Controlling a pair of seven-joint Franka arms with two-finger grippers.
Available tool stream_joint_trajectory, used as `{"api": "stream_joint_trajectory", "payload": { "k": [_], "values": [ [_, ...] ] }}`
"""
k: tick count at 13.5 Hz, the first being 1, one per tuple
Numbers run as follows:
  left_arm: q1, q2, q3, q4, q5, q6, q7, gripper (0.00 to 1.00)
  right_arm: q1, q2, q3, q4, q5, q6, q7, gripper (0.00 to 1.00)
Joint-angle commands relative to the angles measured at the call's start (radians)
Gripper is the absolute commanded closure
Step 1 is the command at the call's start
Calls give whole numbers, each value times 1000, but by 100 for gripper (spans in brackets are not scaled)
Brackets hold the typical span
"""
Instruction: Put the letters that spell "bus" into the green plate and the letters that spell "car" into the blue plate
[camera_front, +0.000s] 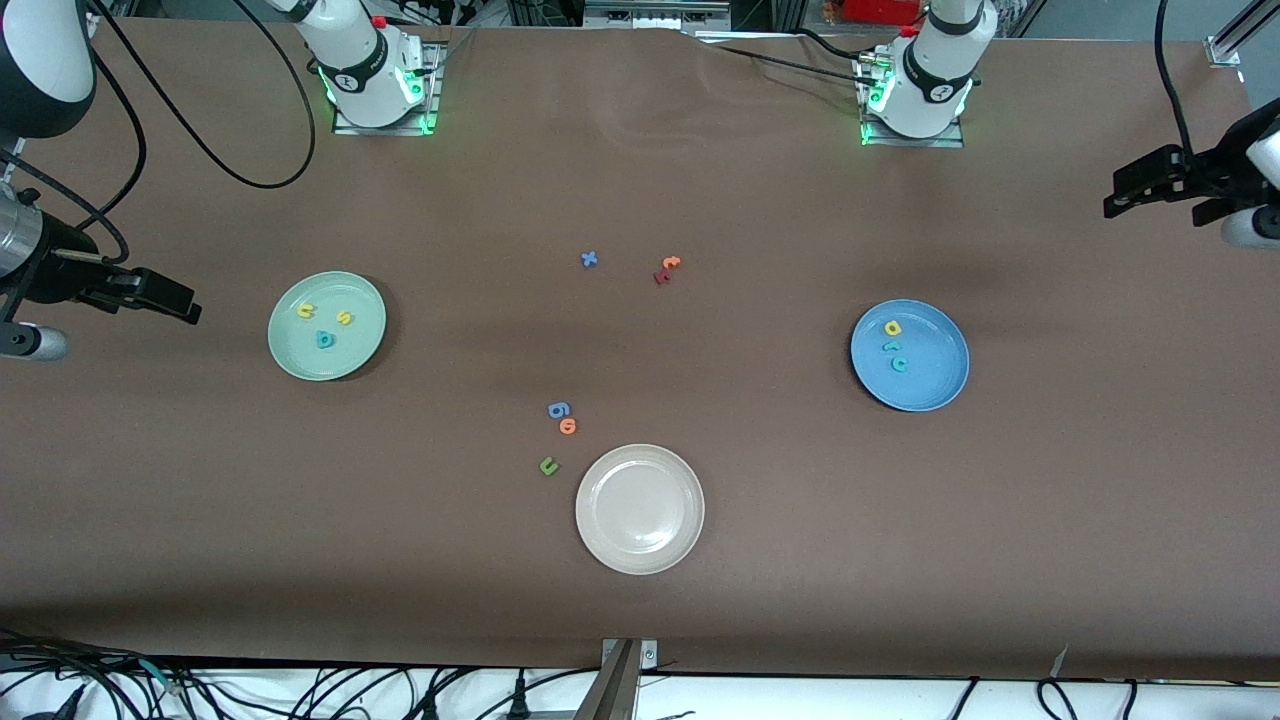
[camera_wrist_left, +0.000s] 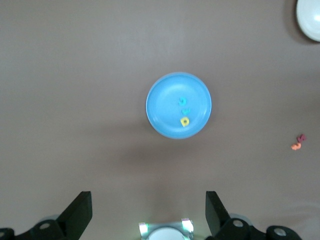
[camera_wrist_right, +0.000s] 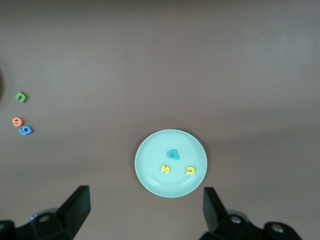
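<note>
The green plate (camera_front: 350, 355) lies toward the right arm's end of the table and holds a yellow "u" (camera_front: 306, 311), a yellow "s" (camera_front: 344, 318) and a teal "b" (camera_front: 324, 340). The blue plate (camera_front: 935, 375) lies toward the left arm's end and holds a yellow "a" (camera_front: 893, 327), a teal "r" (camera_front: 888, 347) and a teal "c" (camera_front: 899, 363). My right gripper (camera_front: 160, 295) hangs open and empty over the table beside the green plate (camera_wrist_right: 150, 165). Open and empty too, my left gripper (camera_front: 1150, 185) is high over the table's end, off the blue plate (camera_wrist_left: 165, 107).
A white plate (camera_front: 640, 560) sits mid-table, nearest the front camera. Beside it lie a green "u" (camera_front: 548, 465), an orange "e" (camera_front: 568, 426) and a blue "g" (camera_front: 558, 409). Farther from the camera lie a blue "x" (camera_front: 589, 259), an orange "t" (camera_front: 671, 263) and a dark red letter (camera_front: 661, 276).
</note>
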Motion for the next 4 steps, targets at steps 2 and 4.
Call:
{"api": "stream_joint_trajectory", "payload": {
  "k": [2,4],
  "values": [
    [6,-10,0,-5,7,39,41,0,-9,-8,10,-7,-9,-7,18,0],
    [9,-4,-5,-8,7,36,39,0,-9,-8,10,-7,-9,-7,19,0]
  ]
}}
